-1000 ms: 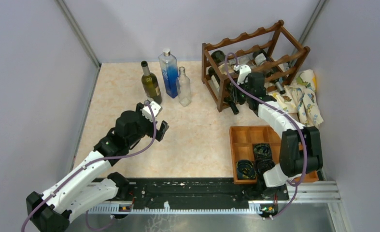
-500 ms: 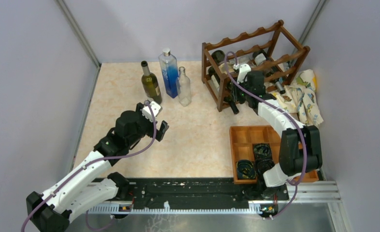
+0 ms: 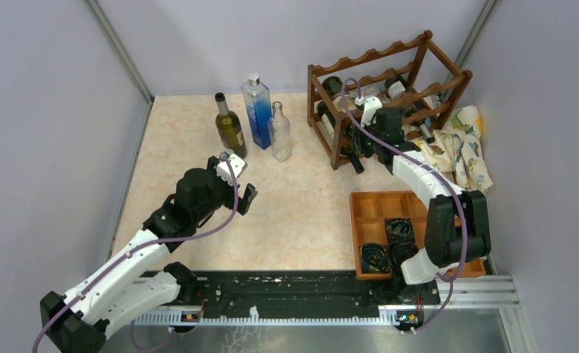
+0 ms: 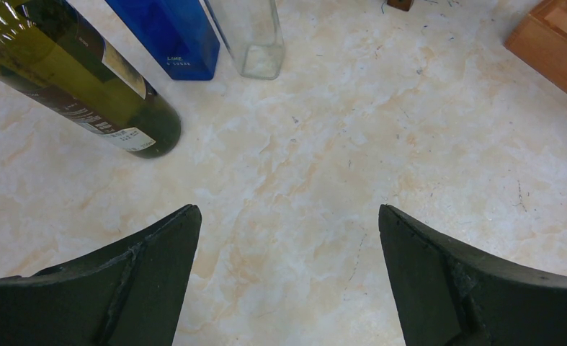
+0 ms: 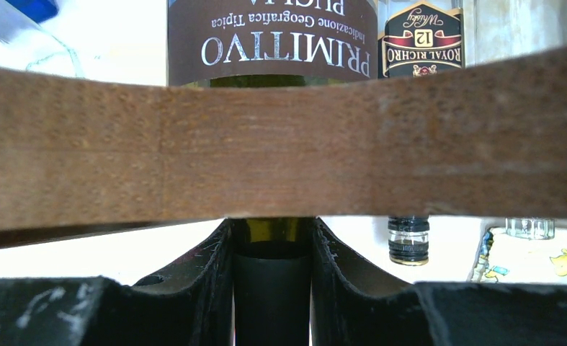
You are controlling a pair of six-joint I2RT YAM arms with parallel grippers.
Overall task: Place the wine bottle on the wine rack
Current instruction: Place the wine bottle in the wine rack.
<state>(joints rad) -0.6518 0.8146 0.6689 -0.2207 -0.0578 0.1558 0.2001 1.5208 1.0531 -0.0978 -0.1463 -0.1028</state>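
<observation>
A: From above — which step is this?
B: Seating, I'd judge. The right arm reaches into the dark reddish-brown scalloped wooden wine rack, upper right of the frame. The pale marbled desk sits between plain lilac-grey walls.
A: Left wrist view?
B: The left claw hangs released over the desk; an olive-green glass bottle stands upper left.
A: Right wrist?
B: The right claw is clenched on the neck of the dark green wine bottle with the brown label, which passes behind a rack rail — settled or not, I can't tell. Next: confirm it rests, then let go and back straight off.
</observation>
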